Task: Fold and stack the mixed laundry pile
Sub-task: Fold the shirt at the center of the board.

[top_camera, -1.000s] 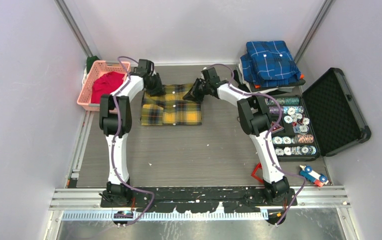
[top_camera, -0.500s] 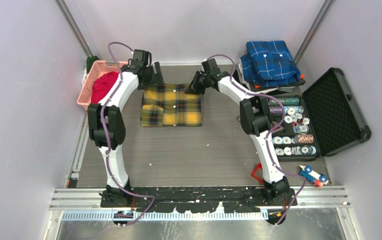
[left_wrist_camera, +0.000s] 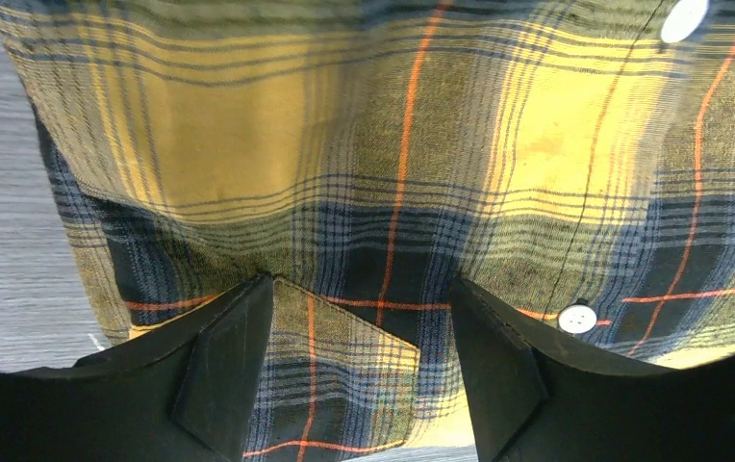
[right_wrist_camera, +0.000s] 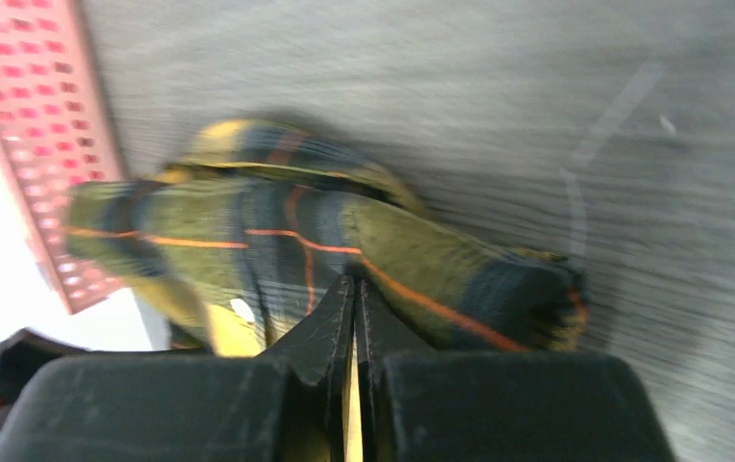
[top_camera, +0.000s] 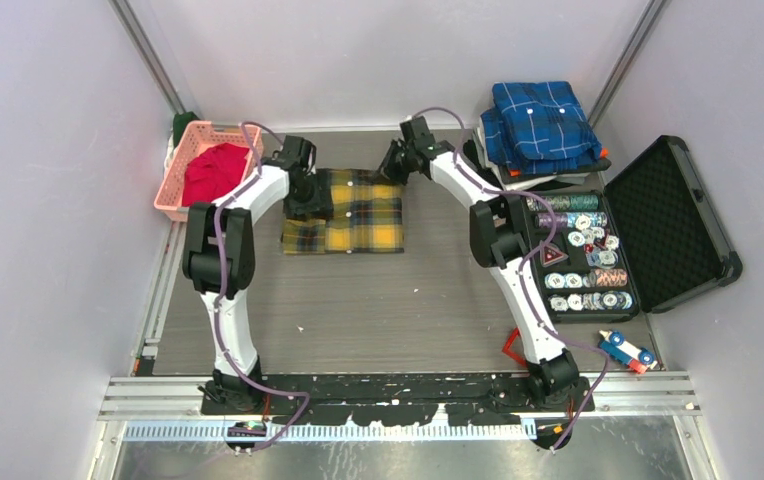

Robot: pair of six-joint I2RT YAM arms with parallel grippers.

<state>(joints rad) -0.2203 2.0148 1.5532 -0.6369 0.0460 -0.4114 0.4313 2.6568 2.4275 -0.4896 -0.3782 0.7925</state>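
Left claw (top_camera: 309,196) back over one yellow plaid shirt (top_camera: 363,216); one red T-shirt (top_camera: 213,170).

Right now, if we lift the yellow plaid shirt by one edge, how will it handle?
Likely floppy: the yellow plaid shirt lies in soft folded layers, so a one-edge lift would probably unfold it. Probably light, being thin cloth. Pushed across the table, it would likely bunch rather than slide whole.

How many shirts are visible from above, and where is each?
3. The yellow plaid shirt lies folded on the table; the red T-shirt is in the pink basket; the blue plaid shirt sits at the far right. More may be hidden beneath it.
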